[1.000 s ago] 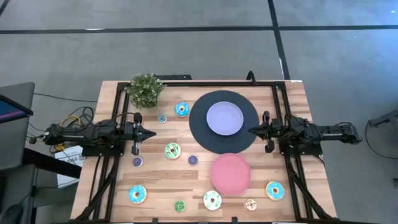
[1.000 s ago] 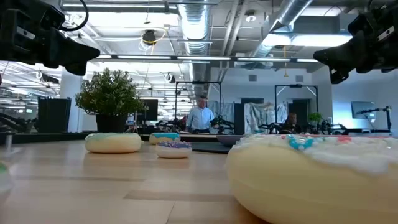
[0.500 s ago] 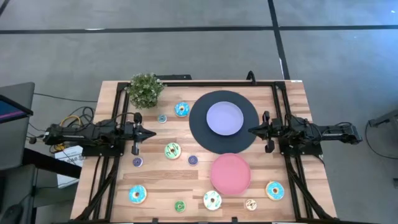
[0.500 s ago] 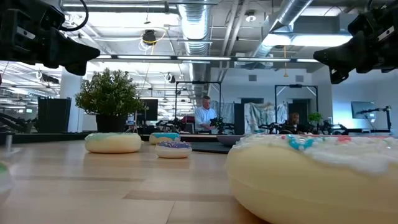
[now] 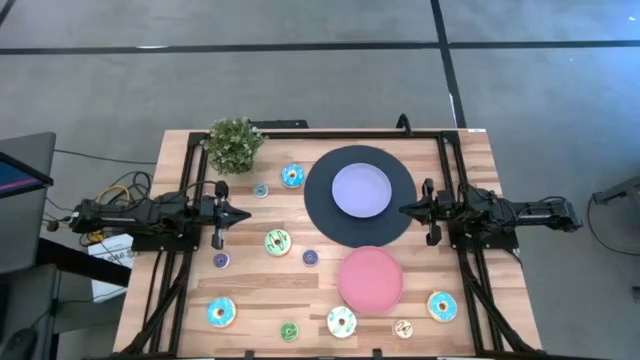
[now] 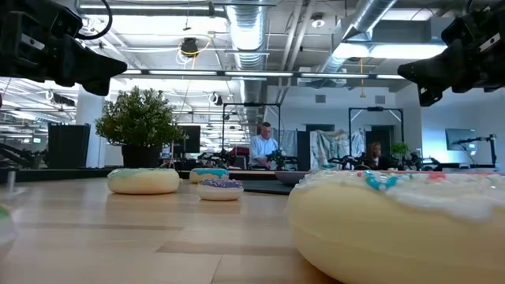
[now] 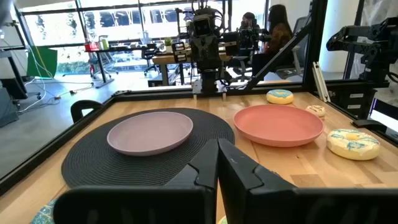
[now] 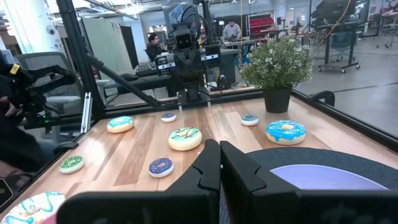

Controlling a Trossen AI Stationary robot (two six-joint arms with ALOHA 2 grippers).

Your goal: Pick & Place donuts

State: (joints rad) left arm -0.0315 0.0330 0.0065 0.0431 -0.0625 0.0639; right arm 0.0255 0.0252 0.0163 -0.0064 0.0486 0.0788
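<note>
In the low view a white-iced donut [image 6: 402,225] fills the near right corner, cut off by the frame edge, and hides much of the tabletop [image 6: 142,237] behind it. Past it, a mint-green donut [image 6: 144,180] and a small purple one [image 6: 220,189] lie apart on the wood, and a potted plant [image 6: 140,118] stands farther back. From above, the rest of the donuts lie scattered around the pink plate [image 5: 371,278] and black mat [image 5: 322,215]. The left gripper [image 5: 243,214] and right gripper [image 5: 405,210] hover with fingers pressed together, holding nothing. The smallest rings' icing is probably blue, hard to tell.
</note>
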